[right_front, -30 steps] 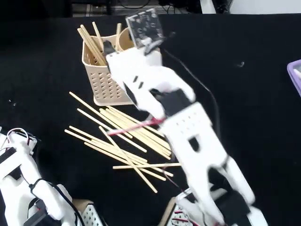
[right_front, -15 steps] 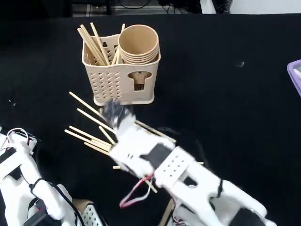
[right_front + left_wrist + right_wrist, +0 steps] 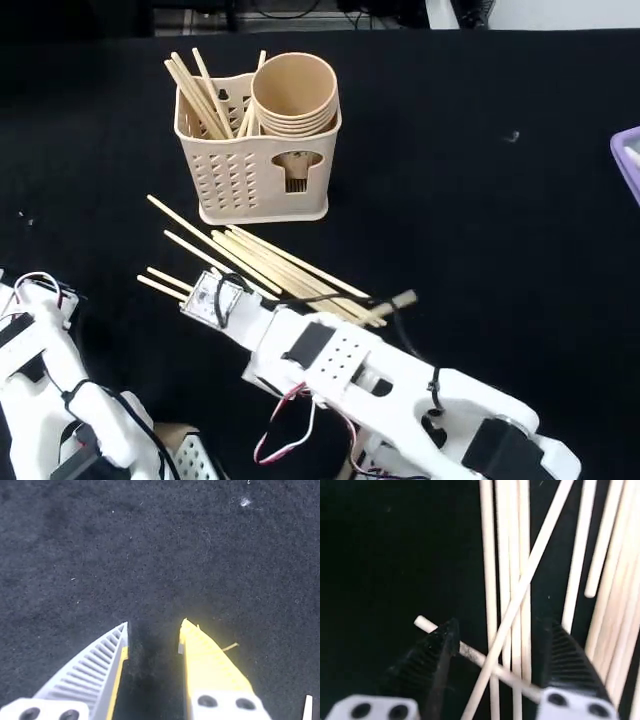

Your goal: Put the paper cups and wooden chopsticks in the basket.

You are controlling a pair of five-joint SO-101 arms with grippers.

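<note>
A cream perforated basket (image 3: 250,175) stands at the back of the black table, holding several wooden chopsticks (image 3: 195,90) and a stack of paper cups (image 3: 293,92). Several loose chopsticks (image 3: 275,268) lie fanned out in front of it. My right arm (image 3: 340,365) stretches from the front edge to the near left end of that pile. In the right wrist view my right gripper (image 3: 502,635) is open, its black fingers (image 3: 440,647) straddling several chopsticks (image 3: 512,580). My left gripper (image 3: 154,627) hangs slightly open over bare black cloth, holding nothing; its arm (image 3: 50,390) sits at the front left corner.
A purple object (image 3: 628,160) pokes in at the right edge. A perforated cream piece with a cardboard edge (image 3: 185,450) lies at the front between the arms. Black cloth stretches right of the basket and pile.
My right arm has swung away from above the basket, uncovering the cups, and come down toward me onto the loose chopsticks. The left arm has stayed put.
</note>
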